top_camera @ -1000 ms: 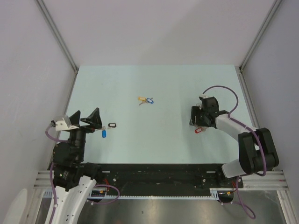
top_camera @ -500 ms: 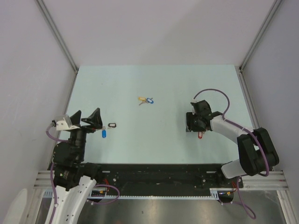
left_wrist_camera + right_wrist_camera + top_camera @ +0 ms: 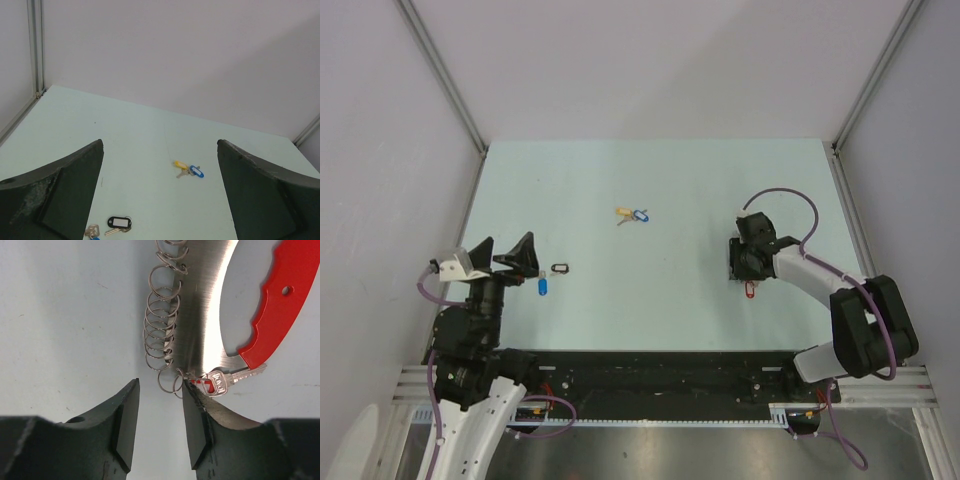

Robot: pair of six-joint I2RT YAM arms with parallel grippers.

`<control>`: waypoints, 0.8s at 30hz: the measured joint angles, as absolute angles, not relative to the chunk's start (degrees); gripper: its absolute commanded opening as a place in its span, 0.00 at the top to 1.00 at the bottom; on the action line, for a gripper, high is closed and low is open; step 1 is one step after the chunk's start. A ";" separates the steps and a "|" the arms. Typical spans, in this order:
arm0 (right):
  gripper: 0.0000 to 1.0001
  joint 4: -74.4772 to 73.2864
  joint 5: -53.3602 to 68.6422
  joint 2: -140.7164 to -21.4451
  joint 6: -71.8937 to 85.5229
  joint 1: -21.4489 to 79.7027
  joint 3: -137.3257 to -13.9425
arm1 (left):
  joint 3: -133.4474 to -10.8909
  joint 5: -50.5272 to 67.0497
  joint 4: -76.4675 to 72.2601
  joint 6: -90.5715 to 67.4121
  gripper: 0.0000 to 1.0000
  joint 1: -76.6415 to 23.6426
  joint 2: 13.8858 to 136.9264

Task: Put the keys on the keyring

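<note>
R gripper (image 3: pixel 160 392), jaws narrowly parted w/ nothing pinched, hangs low over the keyring (image 3: pixel 162 325) near the table's (image 3: pixel 670 180) right edge, apparently lining up a grab, while L gripper (image 3: pixel 160 145) sits spread wide by the left edge, two keys (image 3: pixel 632 215) loose mid-table toward the far edge.

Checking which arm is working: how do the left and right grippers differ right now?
The left gripper is wide open; the right gripper shows only a narrow gap. The left hovers above the table; the right sits down at the keyring. Neither visibly grips anything.
</note>
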State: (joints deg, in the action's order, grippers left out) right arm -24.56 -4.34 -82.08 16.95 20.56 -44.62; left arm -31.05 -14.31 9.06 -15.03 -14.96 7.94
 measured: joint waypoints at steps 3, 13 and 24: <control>0.58 -24.91 -4.45 -82.48 17.76 20.47 -44.64 | -31.03 -14.31 9.04 -15.03 0.00 -14.96 7.73; 0.60 -26.28 -5.45 -84.03 19.73 19.68 -44.66 | -30.76 -14.28 9.04 -15.03 0.00 -14.96 7.31; 0.77 -25.82 -5.82 -84.86 19.92 19.70 -44.69 | -30.74 -14.24 9.04 -15.03 0.00 -14.96 7.31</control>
